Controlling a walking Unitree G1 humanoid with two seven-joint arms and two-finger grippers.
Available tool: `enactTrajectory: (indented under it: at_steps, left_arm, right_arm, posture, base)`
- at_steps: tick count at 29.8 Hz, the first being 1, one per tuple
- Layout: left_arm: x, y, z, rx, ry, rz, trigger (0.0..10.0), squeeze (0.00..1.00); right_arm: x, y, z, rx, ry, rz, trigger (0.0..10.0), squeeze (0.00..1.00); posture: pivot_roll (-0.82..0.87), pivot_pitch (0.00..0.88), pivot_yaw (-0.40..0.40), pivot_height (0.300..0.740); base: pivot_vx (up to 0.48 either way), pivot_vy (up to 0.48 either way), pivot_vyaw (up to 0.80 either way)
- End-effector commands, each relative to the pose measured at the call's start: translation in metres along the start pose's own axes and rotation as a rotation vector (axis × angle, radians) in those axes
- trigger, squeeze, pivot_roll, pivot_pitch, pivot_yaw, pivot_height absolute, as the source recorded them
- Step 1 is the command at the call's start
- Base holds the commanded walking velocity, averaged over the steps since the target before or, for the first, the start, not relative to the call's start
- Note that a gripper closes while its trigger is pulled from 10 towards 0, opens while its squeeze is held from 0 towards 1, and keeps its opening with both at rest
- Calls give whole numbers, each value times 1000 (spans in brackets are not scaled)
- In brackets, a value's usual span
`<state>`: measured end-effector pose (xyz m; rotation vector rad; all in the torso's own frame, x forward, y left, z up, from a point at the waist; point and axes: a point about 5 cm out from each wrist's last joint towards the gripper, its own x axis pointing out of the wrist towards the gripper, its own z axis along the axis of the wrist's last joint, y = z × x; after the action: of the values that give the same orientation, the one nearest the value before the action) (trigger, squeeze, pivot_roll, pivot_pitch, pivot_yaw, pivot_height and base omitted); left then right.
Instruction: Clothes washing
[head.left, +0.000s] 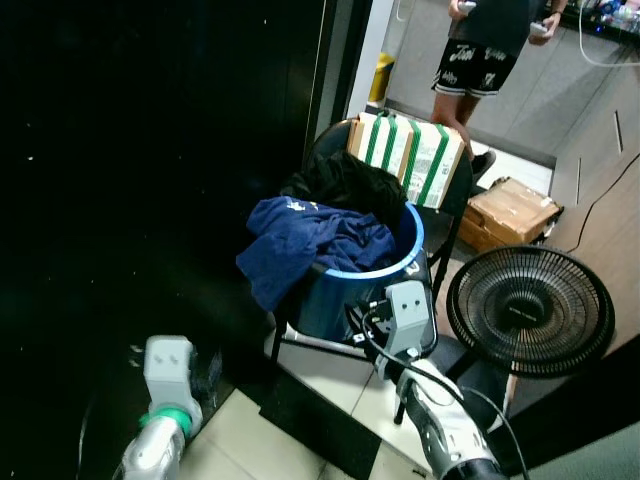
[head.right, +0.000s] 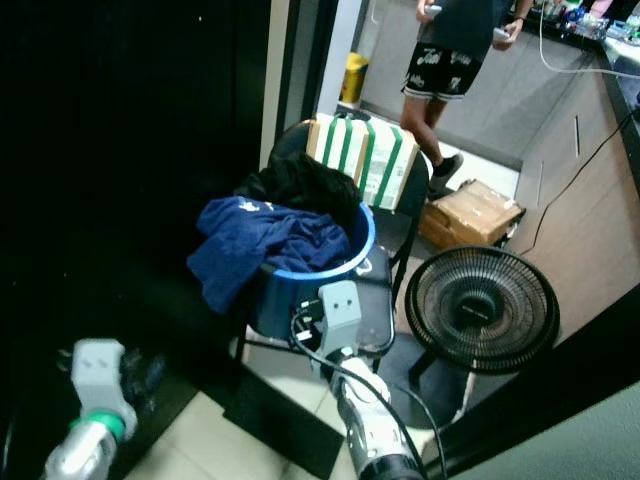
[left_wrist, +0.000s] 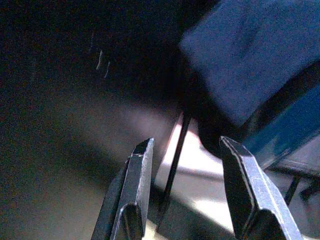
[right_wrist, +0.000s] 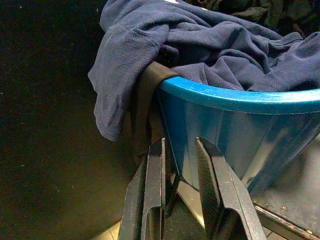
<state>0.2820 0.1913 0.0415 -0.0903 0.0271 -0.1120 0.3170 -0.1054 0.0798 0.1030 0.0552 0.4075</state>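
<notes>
Left eye view: blue laundry bucket at centre of frame, standing upright on a black chair, mouth up; a navy blue garment is heaped in it and spills over the rim toward the left of the frame, its long axis running from centre down-left, hanging end pointing down at the floor; a black garment lies bunched behind it, at the upper side of the bucket.

Right gripper low at centre-right of frame, just before the bucket's lower wall; in the right wrist view its fingers stand a narrow gap apart, holding nothing, tips close under the blue rim where a dark strip of cloth hangs; left gripper at lower left of frame, well apart from the bucket; in the left wrist view its fingers are spread wide, empty, with the navy cloth ahead.

Surface: pale floor tiles with a dark mat at the chair's feet; left half of frame very dark; green-striped cardboard box on the chair behind the bucket; black fan at right; brown carton on the floor beyond; person in black shorts standing at upper right.
</notes>
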Motion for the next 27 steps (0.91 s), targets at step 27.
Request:
enactTrajectory:
  at_steps: [27]
  left_arm:
    - [2, 3, 62, 44, -117, -48, 10000, 0]
  right_arm:
    - [-2, -4, -6, 57, -47, -143, 10000, 0]
  posture:
    - [156, 0, 51, 740]
  base:
    - [0, 0, 0]
